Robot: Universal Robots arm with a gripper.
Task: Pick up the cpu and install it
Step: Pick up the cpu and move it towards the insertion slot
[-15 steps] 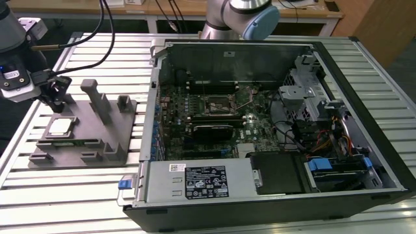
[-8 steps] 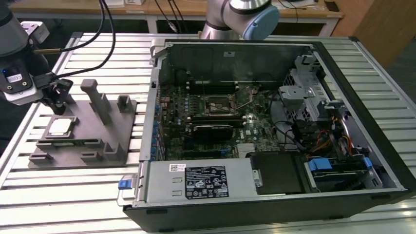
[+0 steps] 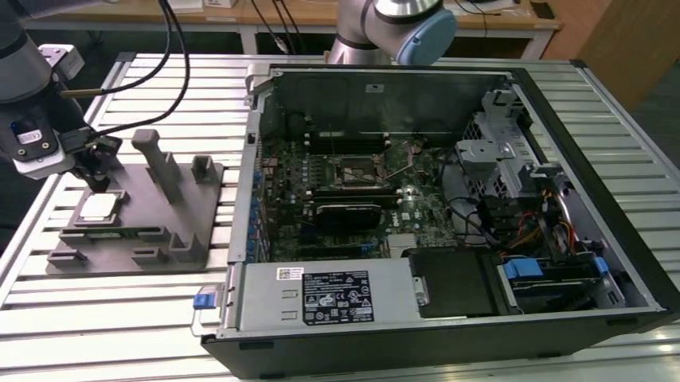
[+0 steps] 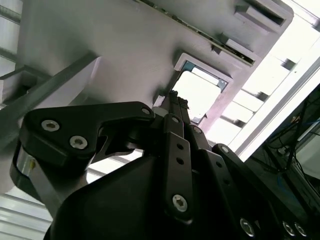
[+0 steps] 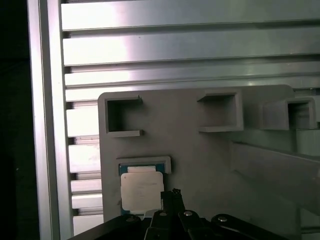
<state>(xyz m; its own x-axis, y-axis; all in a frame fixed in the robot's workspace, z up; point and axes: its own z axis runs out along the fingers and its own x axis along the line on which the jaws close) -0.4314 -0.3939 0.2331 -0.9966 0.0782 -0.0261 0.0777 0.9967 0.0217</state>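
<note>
Exterior view: gripper (image 3: pixel 98 183) hangs just above the cpu (image 3: pixel 99 208), clenched on nothing. Cpu lies flat in its pocket on the grey fixture tray (image 3: pixel 149 239), at 9 o'clock from the open computer case (image 3: pixel 627 239). Motherboard socket (image 3: pixel 356 169) sits mid-case, well apart. In both wrist views, pinched fingertips (image 5: pixel 173 196) sit close over one cpu edge.
</note>
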